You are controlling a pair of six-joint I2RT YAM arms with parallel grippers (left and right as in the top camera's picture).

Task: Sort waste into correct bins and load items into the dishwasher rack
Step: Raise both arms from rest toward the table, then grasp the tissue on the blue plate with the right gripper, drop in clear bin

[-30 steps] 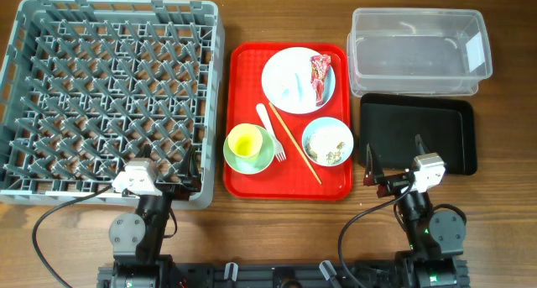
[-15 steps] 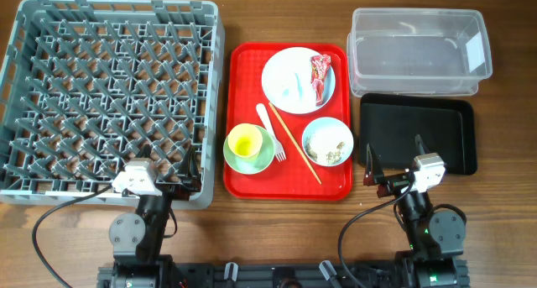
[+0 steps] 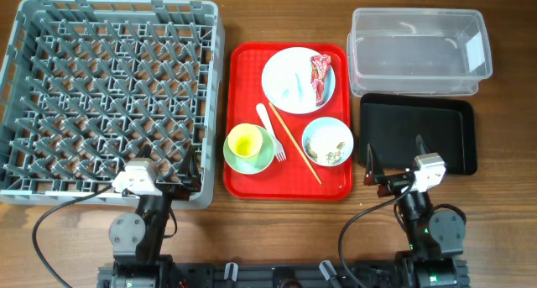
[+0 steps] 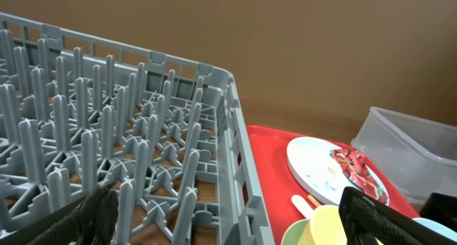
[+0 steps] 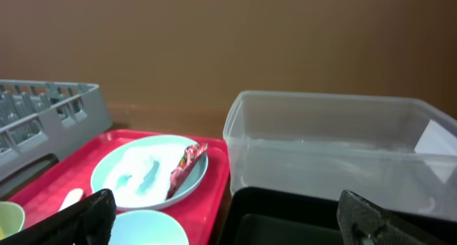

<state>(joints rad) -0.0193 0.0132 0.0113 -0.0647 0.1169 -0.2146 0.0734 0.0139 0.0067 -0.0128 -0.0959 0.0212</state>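
Observation:
The grey dishwasher rack [image 3: 109, 95] stands at the left, with nothing in it. On the red serving tray [image 3: 243, 70] sit a pale plate [image 3: 295, 80] with a red wrapper [image 3: 320, 76] and a white tissue [image 3: 295, 85], a yellow cup [image 3: 246, 142] on a green saucer [image 3: 260, 160], a white fork [image 3: 271, 130], chopsticks [image 3: 295, 145], and a white bowl [image 3: 328, 141] holding beige scraps. The clear tub [image 3: 418, 53] and black tray [image 3: 418, 135] are at the right. My left gripper [image 3: 164, 172] is open over the rack's near right corner. My right gripper [image 3: 394, 158] is open over the black tray's near left edge. Both are empty.
The rack's right wall [image 4: 239, 152] lies between my left fingers in the left wrist view. The plate with wrapper [image 5: 184, 166] and the clear tub [image 5: 335, 141] show ahead in the right wrist view. Bare wooden table [image 3: 277, 229] runs along the front.

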